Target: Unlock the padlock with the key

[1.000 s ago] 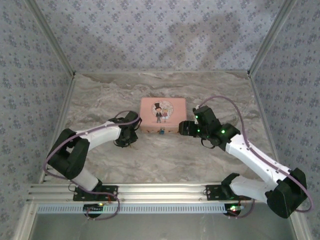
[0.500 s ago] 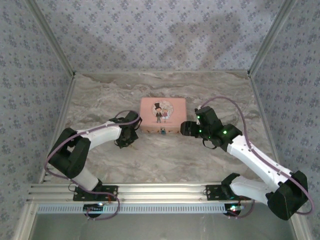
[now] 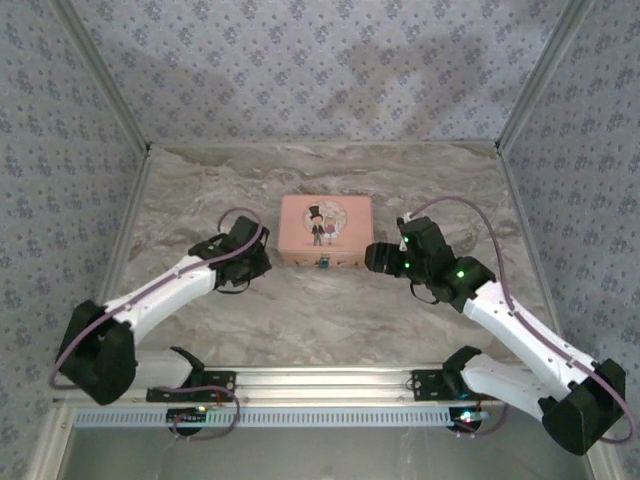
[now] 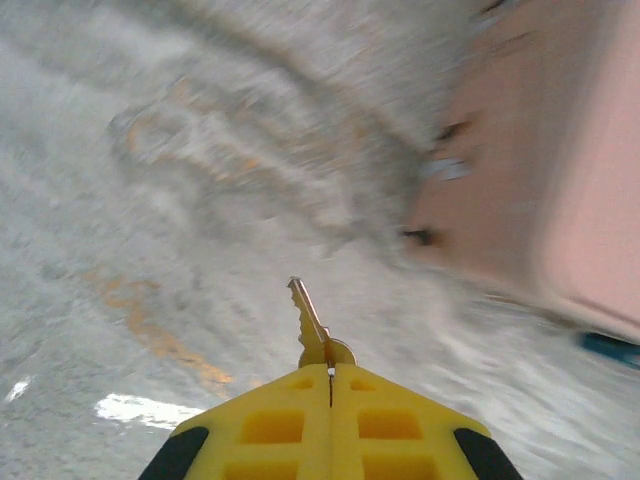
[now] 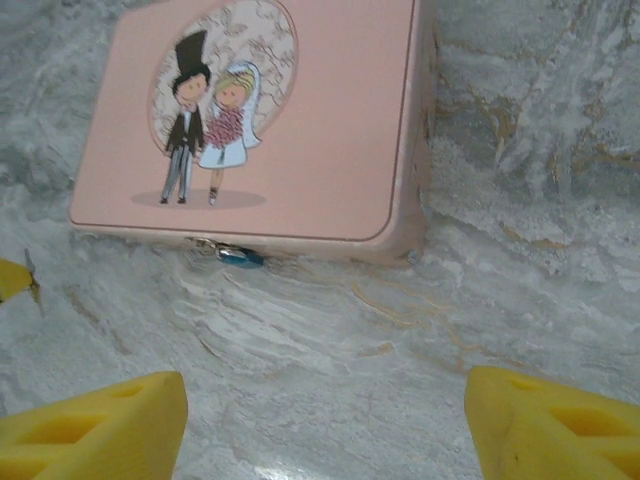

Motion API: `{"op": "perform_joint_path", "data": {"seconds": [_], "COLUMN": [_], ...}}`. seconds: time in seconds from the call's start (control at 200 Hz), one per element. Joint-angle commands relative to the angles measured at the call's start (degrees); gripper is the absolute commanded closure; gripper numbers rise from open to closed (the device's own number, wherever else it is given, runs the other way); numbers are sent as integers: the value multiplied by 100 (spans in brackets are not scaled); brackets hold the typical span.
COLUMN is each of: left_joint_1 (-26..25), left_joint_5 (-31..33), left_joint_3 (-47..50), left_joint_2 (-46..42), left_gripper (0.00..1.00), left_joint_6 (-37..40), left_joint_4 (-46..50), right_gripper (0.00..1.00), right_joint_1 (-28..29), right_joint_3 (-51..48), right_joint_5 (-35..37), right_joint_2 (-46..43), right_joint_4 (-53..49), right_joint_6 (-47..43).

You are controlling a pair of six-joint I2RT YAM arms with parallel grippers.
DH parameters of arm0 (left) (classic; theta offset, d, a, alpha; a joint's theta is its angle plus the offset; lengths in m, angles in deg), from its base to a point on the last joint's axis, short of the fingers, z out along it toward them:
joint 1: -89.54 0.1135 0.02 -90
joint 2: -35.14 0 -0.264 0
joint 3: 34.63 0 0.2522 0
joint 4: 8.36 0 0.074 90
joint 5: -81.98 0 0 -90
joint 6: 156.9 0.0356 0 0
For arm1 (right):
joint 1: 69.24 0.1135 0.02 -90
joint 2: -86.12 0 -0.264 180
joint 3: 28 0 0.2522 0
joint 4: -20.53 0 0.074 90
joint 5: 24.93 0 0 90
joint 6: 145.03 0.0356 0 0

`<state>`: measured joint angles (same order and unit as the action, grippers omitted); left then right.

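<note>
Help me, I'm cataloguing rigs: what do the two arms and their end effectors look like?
Both the left arm and right arm have white link shells with black joint housings. A thin purple cable loops along each. Small green lights glow on the right arm's wrist. The left end effector and right end effector carry yellow fingers with recessed pockets.
</note>
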<state>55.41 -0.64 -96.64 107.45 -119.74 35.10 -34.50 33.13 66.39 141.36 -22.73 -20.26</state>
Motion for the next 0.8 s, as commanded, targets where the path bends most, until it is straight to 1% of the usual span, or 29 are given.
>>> {"op": "perform_joint_path", "data": {"seconds": [0.0, 0.05, 0.155, 0.26, 0.31, 0.37, 0.395, 0.48, 0.6, 0.705, 0.794], "left_joint_1": [40, 30, 27, -38, -97, -195, -234, -406, -663, -902, -1001], "left_joint_5": [-579, -834, -1605, -2233, -2324, -2407, -2425, -2546, -2810, -2832, -2948], "left_joint_3": [-388, -437, -566, -808, -910, -986, -1000, -1045, -1136, -1126, -1067], "left_joint_2": [-396, -575, -865, -962, -1005, -1067, -1082, -1081, -1015, -1004, -988], "left_gripper": [100, 100, 100, 100, 100, 100, 100, 100, 100, 100, 100], "left_joint_6": [495, 546, 693, 778, 780, 798, 793, 742, 786, 890, 876], "left_joint_4": [-283, -538, -1220, -1711, -1869, -2137, -2239, -2634, -3062, -3308, -3555], "right_gripper": [24, 24, 24, 25, 27, 33, 35, 43, 46, 49, 52], "right_joint_1": [-38, -46, -118, -184, -229, -231, -217, -168, -154, -160, -148], "right_joint_3": [-77, -114, -183, -87, -47, -43, -59, -117, -156, -150, -189], "right_joint_5": [-147, -427, -1068, -1483, -1659, -1833, -1879, -1966, -2077, -2255, -2387], "right_joint_2": [-287, -435, -750, -868, -891, -919, -933, -950, -931, -919, -894], "right_joint_4": [376, 580, 1037, 1148, 1257, 1462, 1570, 1890, 2253, 2630, 2985], "right_joint_6": [83, 3, -88, -13, 70, 83, 251, 410, 532, 680, 865]}}
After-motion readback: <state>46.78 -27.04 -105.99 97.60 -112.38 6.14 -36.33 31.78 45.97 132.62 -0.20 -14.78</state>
